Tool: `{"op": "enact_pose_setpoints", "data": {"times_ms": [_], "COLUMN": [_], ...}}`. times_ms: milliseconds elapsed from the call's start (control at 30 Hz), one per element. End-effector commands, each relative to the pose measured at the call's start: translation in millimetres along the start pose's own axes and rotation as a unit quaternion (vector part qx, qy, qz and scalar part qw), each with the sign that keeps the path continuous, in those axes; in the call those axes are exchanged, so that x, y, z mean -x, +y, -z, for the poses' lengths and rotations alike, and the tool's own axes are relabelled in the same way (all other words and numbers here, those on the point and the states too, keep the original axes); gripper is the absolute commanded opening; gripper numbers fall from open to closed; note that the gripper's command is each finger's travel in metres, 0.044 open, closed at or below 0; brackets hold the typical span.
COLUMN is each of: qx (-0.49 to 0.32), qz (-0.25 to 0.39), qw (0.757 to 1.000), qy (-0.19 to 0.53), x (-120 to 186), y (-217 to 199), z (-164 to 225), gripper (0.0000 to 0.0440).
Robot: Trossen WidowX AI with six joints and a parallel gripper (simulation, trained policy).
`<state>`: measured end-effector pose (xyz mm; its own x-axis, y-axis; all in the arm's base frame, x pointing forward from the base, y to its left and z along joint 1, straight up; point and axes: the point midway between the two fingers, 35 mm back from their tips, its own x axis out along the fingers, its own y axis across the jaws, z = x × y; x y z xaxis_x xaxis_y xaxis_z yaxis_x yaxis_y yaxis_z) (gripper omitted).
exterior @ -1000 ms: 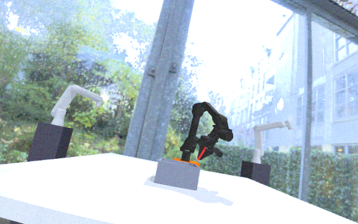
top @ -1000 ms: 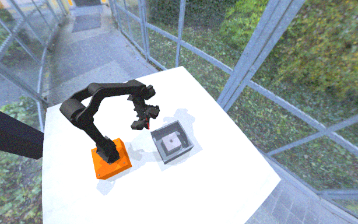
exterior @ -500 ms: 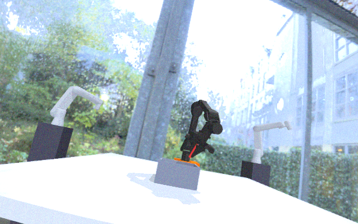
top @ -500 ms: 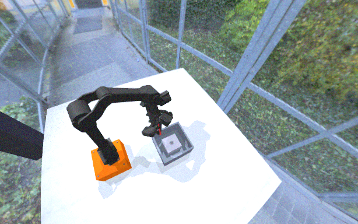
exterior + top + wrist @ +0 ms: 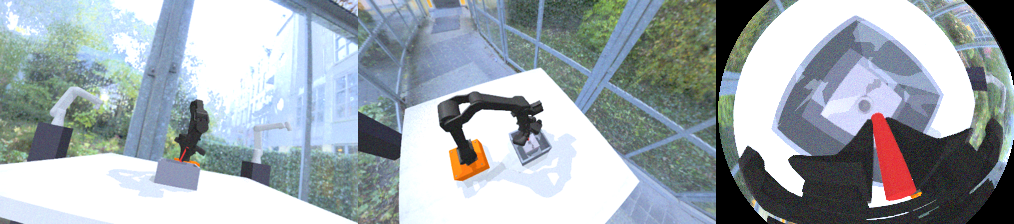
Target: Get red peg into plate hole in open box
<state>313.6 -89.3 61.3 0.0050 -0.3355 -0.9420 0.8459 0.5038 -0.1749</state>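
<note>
Above the open box [image 5: 536, 157] [image 5: 176, 175] [image 5: 783, 104], red peg [image 5: 528, 139] [image 5: 183, 154] [image 5: 892, 162] tilted in the pincer [image 5: 527, 135] [image 5: 186, 151] [image 5: 878, 122]; rim near.

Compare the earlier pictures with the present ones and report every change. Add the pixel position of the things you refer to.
The black gripper [image 5: 530, 137] [image 5: 185, 154] [image 5: 878, 122] carried the slim red peg [image 5: 528, 139] [image 5: 183, 154] [image 5: 892, 162] sideways, away from the orange base [image 5: 483, 157] [image 5: 195, 163], to over the open grey box [image 5: 536, 157] [image 5: 177, 175] [image 5: 791, 97]. Nothing was newly grasped or released. Box and base stayed put.
</note>
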Motion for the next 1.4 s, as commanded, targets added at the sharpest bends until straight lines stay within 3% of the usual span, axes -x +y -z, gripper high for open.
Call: {"op": "enact_pose_setpoints", "data": {"times_ms": [0, 167, 367, 467, 700, 867, 1367], "qx": [0.013, 0.038, 0.061, 0.073, 0.073, 0.079, 0.09], "qz": [-0.013, -0.025, -0.032, -0.038, -0.065, -0.089, -0.163], "qw": [1.0, 0.999, 0.996, 0.995, 0.994, 0.991, 0.981], "qy": [0.008, 0.025, 0.049, 0.049, 0.058, 0.06, 0.05], "x": [-12, -28, -46, -49, -44, -37, -8], "y": [3, 6, 7, 9, 24, 39, 82], "z": [-8, -8, -5, -11, -33, -50, -82], "gripper": [0.0, 0.0012, 0.014, 0.0158, 0.0337, 0.044, 0.044]}}
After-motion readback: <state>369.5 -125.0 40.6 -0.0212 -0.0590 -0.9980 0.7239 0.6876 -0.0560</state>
